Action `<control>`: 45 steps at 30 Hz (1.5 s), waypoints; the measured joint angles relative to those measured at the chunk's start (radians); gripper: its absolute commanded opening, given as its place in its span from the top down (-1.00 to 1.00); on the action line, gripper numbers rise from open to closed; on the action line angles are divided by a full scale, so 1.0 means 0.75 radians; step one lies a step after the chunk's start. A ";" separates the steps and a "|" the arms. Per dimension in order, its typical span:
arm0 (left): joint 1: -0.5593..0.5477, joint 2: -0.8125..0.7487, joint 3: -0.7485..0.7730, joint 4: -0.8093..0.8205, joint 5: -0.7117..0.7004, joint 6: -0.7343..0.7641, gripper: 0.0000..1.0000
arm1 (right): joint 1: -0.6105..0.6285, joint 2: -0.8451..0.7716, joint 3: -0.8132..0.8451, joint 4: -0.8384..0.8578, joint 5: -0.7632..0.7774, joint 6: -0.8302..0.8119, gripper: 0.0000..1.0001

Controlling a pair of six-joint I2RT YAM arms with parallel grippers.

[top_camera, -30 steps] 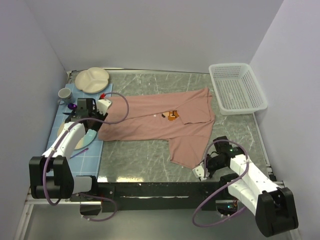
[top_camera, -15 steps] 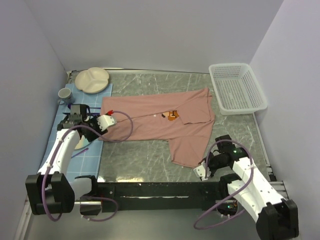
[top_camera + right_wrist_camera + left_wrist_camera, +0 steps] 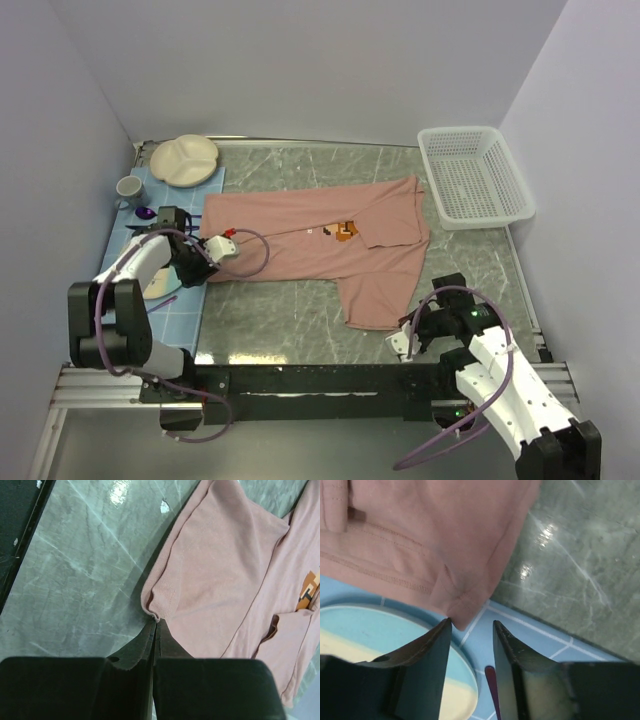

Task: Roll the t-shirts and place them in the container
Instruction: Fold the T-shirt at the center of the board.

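The salmon-pink t-shirt [image 3: 320, 235] lies spread flat on the green marble table, its small pixel print [image 3: 345, 230] facing up. My left gripper [image 3: 198, 268] is open at the shirt's lower-left corner. In the left wrist view the corner of the shirt [image 3: 435, 540] points into the gap of the left gripper [image 3: 471, 625] without being pinched. My right gripper [image 3: 403, 335] is at the shirt's near hem corner. In the right wrist view the right gripper [image 3: 156, 622] is shut on a small pinch of the hem of the shirt [image 3: 225, 570].
A white basket [image 3: 475, 175] stands at the back right. A blue mat [image 3: 175, 310] along the left holds a cream plate [image 3: 185, 158], a mug [image 3: 130, 188], an oval blue-and-yellow plate [image 3: 380, 630] and a purple utensil [image 3: 492, 690].
My left gripper has moved from the shirt's upper-left edge down to its lower-left corner. My right arm shifted only slightly and stays at the near hem.
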 measured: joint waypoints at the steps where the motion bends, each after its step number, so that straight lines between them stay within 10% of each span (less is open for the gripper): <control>1: 0.000 0.026 0.008 0.007 0.000 -0.013 0.17 | 0.002 0.002 0.000 0.004 0.003 0.009 1.00; 4: 0.000 0.072 0.024 0.033 0.001 -0.057 0.22 | 0.003 0.013 0.000 0.018 0.012 0.030 1.00; 8: 0.000 0.087 0.036 0.055 0.002 -0.119 0.97 | 0.012 0.032 0.001 0.038 0.021 0.051 1.00; 27: 0.023 -0.078 0.068 0.014 0.050 -0.314 0.98 | -0.006 0.097 0.198 0.369 0.257 0.785 1.00; 45: 0.023 -0.051 0.180 0.079 0.038 -0.644 0.98 | -0.091 0.623 0.693 0.828 0.439 1.448 1.00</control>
